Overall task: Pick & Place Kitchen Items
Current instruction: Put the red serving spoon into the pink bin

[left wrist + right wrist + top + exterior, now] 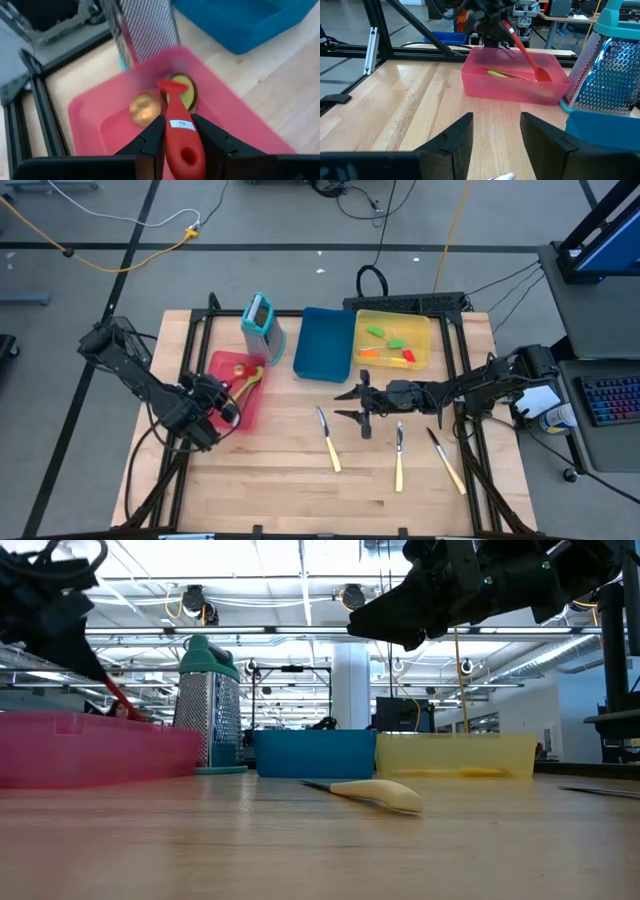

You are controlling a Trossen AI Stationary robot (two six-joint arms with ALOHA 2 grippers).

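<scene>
My left gripper (222, 395) hangs over the red tray (248, 412) at the table's left, shut on a red spoon (522, 47). The spoon slants down into the tray. A yellow-green spoon (186, 97) and a gold spoon (144, 109) lie on the tray's floor. Right of the tray's near end, my right gripper (345, 405) is held level above the table's middle, open with nothing between its fingers. Three cream-handled knives (328, 442) (399, 458) (447, 462) lie flat on the wood nearer the front edge. Green and orange spatulas (388, 340) lie in the yellow tray (425, 330). My left gripper pinches the red spoon's handle (181, 135) between its two fingers, near the free end with the hole (189, 156). The handle runs along the fingers, which slant down toward the far edge. The spoon sticks out ahead, with its bowl end (542, 75) low inside the red tray.
A teal-topped upright grater holder (258, 320) stands just beyond the red tray. A blue tray (325, 345) sits between it and the yellow tray. Bare wood lies along the front edge around the knives. Black frame rails run along both sides of the table.
</scene>
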